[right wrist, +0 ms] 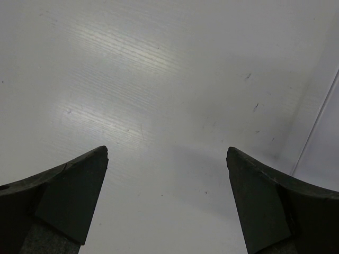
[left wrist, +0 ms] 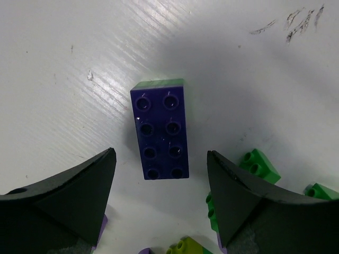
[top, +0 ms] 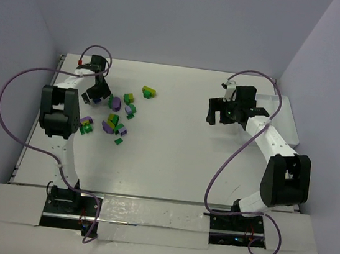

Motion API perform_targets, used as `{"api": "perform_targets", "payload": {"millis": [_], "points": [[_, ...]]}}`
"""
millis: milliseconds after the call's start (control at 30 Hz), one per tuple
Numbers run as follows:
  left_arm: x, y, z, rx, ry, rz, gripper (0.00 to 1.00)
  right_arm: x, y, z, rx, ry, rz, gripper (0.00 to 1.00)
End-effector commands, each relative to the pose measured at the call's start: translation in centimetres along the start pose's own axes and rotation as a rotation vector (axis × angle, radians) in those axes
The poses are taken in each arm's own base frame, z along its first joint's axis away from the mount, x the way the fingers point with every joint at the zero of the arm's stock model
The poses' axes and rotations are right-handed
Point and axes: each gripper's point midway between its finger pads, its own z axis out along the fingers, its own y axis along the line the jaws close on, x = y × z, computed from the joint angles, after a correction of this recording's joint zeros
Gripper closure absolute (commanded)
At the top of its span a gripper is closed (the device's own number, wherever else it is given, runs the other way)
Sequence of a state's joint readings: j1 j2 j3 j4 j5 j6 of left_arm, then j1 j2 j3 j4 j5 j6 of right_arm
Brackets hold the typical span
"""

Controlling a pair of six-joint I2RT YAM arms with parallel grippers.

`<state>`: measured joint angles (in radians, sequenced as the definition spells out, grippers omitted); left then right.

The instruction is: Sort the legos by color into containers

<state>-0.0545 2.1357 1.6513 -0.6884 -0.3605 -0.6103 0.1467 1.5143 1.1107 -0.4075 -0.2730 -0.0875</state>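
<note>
My left pincer (left wrist: 160, 153) has its jaws apart, one black finger (left wrist: 79, 196) on each side of a dark purple brick (left wrist: 160, 129). Neither pad touches it, and a strip of bare white shows on both sides. The brick lies flat on the tabletop (left wrist: 63, 47), studs up in two rows of four, with its long walls facing my fingers. A thin green edge shows at its far end. Whether that is a second brick under it or behind it, I cannot tell.

I judge the brick light, stiff and hard, with no give and little risk of damage. Its glossy walls look slippery. I would take it across the two long walls at mid-length, low enough that my pads meet flat plastic rather than studs. A hold near one end would likely let it swivel. If a green piece is joined to it, the pair may come up together and need splitting.

Green bricks (left wrist: 258, 164) sit just beside the finger on the right of my wrist view, close enough to be nudged. A yellow-green piece (left wrist: 185, 246) lies near my palm. From above, the other legos (top: 116, 120) are scattered beside this pincer, with one yellow-green brick (top: 149, 91) a little apart.

My right pincer (right wrist: 167, 152) hangs wide apart, holding nothing, over bare tabletop well away from the pile. A white container (top: 290, 118) lies beyond it at the right edge.
</note>
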Motion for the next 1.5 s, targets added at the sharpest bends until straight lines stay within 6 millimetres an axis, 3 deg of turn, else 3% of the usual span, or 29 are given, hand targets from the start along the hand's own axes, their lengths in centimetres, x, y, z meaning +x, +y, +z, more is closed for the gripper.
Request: {"api": "perform_targets", "payload": {"millis": [0, 400, 567, 633, 733, 767, 867, 900, 933, 1000, 1033, 1067, 1167, 1233, 1300, 1367, 1467], "points": [[-1.4, -0.5, -0.1, 0.027, -0.01, -0.039, 0.24, -1.7, 0.0, 0.1, 0.001, -0.047, -0.029, 0.0], [-1.5, -0.9, -0.3, 0.058, -0.007, -0.031, 0.44, -1.9, 0.1, 0.3, -0.004, -0.043, -0.031, 0.0], [-2.0, -0.9, -1.3, 0.084, -0.026, -0.011, 0.61, -2.3, 0.3, -0.1, -0.011, -0.052, -0.032, 0.0], [-2.2, -0.8, -2.0, 0.097, -0.03, 0.017, 0.69, -2.4, 0.5, -0.4, -0.018, -0.055, -0.031, 0.0], [-2.5, -0.7, -4.2, 0.147, -0.032, 0.076, 0.97, -3.0, 1.3, -1.1, -0.054, -0.071, -0.033, 0.0], [-2.3, -0.6, -4.7, 0.16, -0.025, 0.094, 1.0, -3.4, 1.7, -1.5, -0.064, -0.082, -0.034, 0.0], [-2.8, -1.5, -9.1, 0.319, -0.064, 0.179, 1.0, -4.2, 2.7, -2.5, -0.115, -0.113, -0.041, 0.0], [-3.1, -1.6, -11.6, 0.394, -0.102, 0.198, 1.0, -4.7, 3.2, -3.2, -0.13, -0.132, -0.054, 0.0], [-1.9, -2.3, -13.0, 0.504, -0.078, 0.252, 1.0, -4.9, 3.6, -3.6, -0.151, -0.142, -0.065, 0.0], [-2.0, -3.2, -18.1, 0.697, -0.136, 0.301, 1.0, -5.8, 4.3, -4.8, -0.177, -0.178, -0.09, 0.0], [-0.6, -4.2, -20.3, 0.842, -0.111, 0.343, 1.0, -6.2, 4.9, -5.3, -0.2, -0.194, -0.107, 0.0], [-0.4, -4.2, -21.6, 0.887, -0.125, 0.361, 1.0, -6.4, 5.3, -5.7, -0.219, -0.205, -0.12, 0.0], [3.9, -5.6, -29.2, 1.311, -0.025, 0.447, 1.0, -8.0, 7.4, -8.1, -0.298, -0.278, -0.206, 0.0], [6.0, -5.7, -32.1, 1.5, 0.08, 0.417, 1.0, -8.7, 9.5, -9.7, -0.364, -0.32, -0.287, 0.0], [8.0, -5.3, -33.7, 1.624, 0.182, 0.411, 1.0, -9.5, 11.5, -11.2, -0.413, -0.369, -0.378, 0.0], [9.3, -5.2, -34.8, 1.685, 0.242, 0.419, 1.0, -10.6, 13.2, -13.2, -0.435, -0.448, -0.464, 0.0], [11.0, -5.2, -36.6, 1.746, 0.287, 0.455, 1.0, -11.3, 16.2, -14.6, -0.496, -0.453, -0.535, 0.0]]}}
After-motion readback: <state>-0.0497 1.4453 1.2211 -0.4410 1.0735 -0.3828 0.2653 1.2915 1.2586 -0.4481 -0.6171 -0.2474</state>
